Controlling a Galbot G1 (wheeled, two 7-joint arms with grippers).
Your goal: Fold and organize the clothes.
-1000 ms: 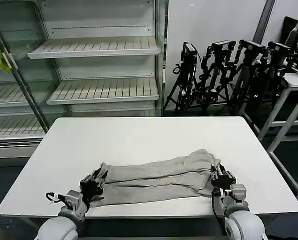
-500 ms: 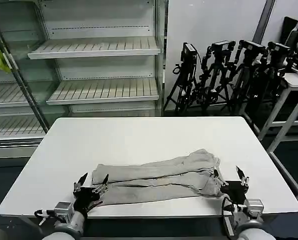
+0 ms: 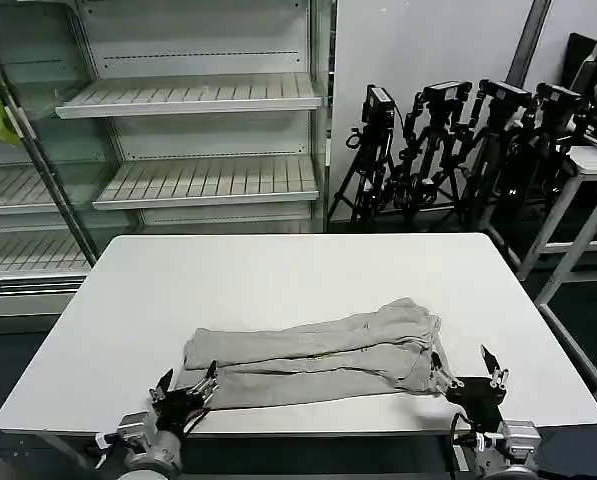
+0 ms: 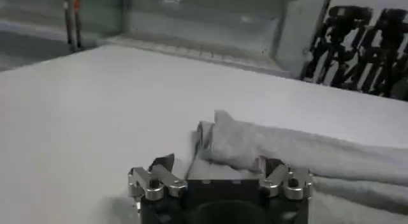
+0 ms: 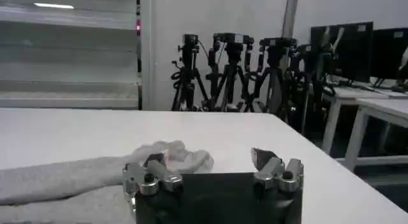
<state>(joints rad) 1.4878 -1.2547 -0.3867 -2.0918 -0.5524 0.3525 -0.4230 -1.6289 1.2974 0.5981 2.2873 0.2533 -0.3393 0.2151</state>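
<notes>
Right hand retreating toward near table (image 3: 278, 280) edge since earlier frame, fingers apart; left hand (image 3: 183, 388) closing at left end of folded clothes (image 3: 313, 353).

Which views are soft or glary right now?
Head view: evenly lit, sharp, faint shadow under the shirts. Left wrist view: soft all over, shelves and tripods smeared. Right wrist view: shirts and right gripper soft up close, tripods crisper.

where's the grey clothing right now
In the head view the grey clothing lies folded long near the table's front edge, between the left gripper and right gripper.
</notes>
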